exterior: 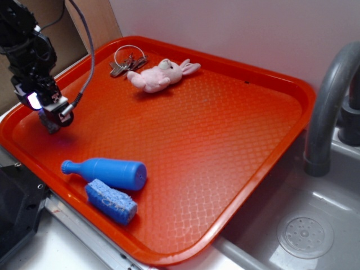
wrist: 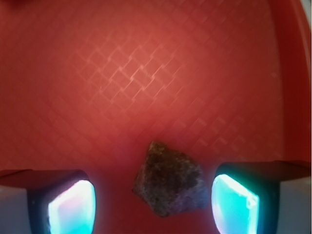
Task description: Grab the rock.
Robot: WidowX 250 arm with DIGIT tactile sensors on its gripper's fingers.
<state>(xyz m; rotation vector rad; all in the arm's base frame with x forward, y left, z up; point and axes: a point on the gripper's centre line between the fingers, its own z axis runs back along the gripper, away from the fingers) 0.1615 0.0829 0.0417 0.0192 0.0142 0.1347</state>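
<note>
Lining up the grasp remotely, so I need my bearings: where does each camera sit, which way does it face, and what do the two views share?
Exterior: off the tray's near side, raised, looking down across it; shows the arm and gripper at the left edge, low over the tray.
Wrist: on the gripper, looking down; both lit fingers frame the rock, gaps on each side.
Shared: the tray and the gripper. The exterior view shows only a dark bit beneath the gripper, likely the rock.

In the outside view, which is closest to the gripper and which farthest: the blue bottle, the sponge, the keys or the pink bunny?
From the gripper at the tray's left edge:
1. Blue bottle, just in front of it.
2. Keys at the back edge and blue sponge at the front edge: too close to call.
3. Pink bunny, at the back, beyond the keys.
</note>
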